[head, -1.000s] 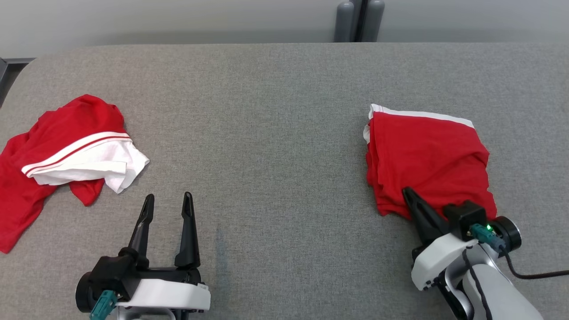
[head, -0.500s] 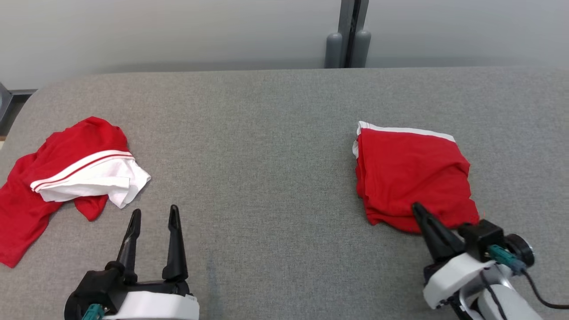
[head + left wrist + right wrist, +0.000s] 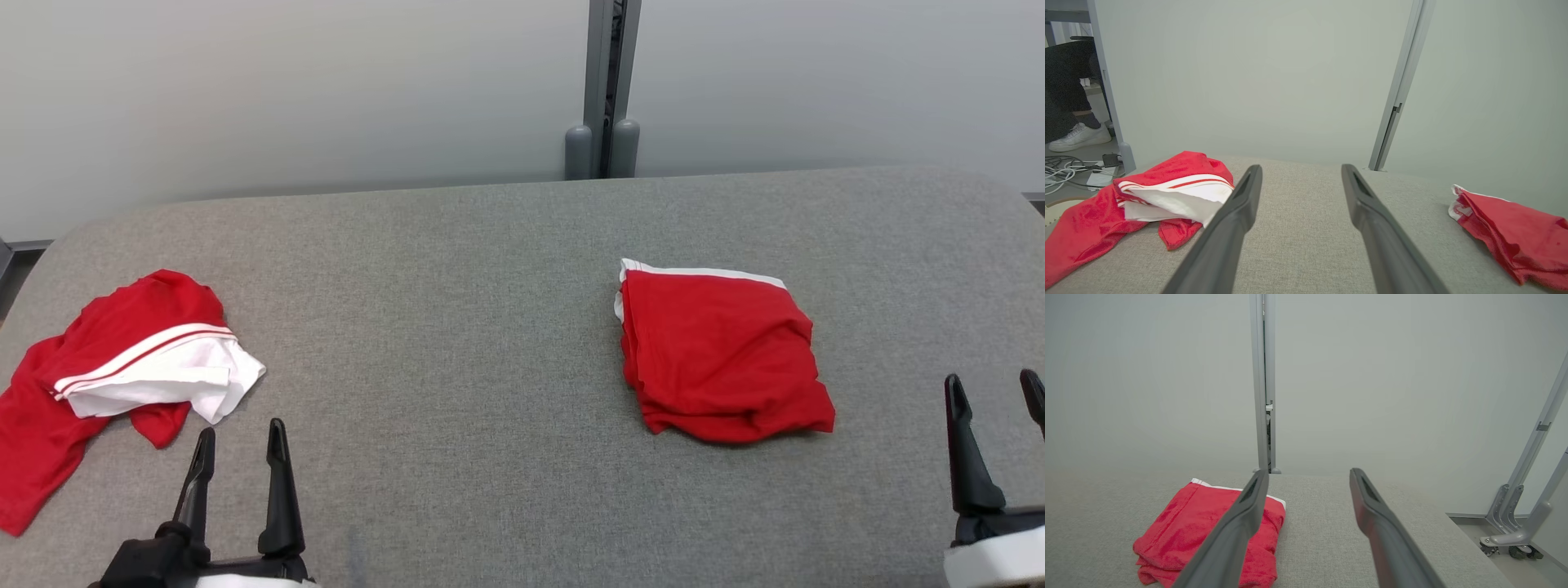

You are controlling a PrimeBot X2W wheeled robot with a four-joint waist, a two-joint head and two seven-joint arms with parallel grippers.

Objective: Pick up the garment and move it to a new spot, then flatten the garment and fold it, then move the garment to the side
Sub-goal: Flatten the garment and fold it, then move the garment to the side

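The garment (image 3: 718,351), red with a white hem, lies folded in a compact square on the right half of the grey fabric table (image 3: 457,327). My right gripper (image 3: 990,380) stands open at the lower right, well clear of the fold, holding nothing. In the right wrist view the folded garment (image 3: 1200,531) lies to the left beyond the open right gripper (image 3: 1309,472). My left gripper (image 3: 240,431) is open and empty at the lower left. The left wrist view shows the left gripper (image 3: 1301,167) with the fold (image 3: 1511,232) far to the right.
A second red and white garment (image 3: 122,367) lies crumpled at the table's left end, just beyond my left fingertips (image 3: 1167,192). A grey partition post (image 3: 604,90) stands behind the table. A person's white shoe (image 3: 1079,136) and cables are on the floor at left.
My right gripper has opened, let go of the folded garment's near corner and drawn back to the right. The head camera has tilted up, shifting the whole picture down.
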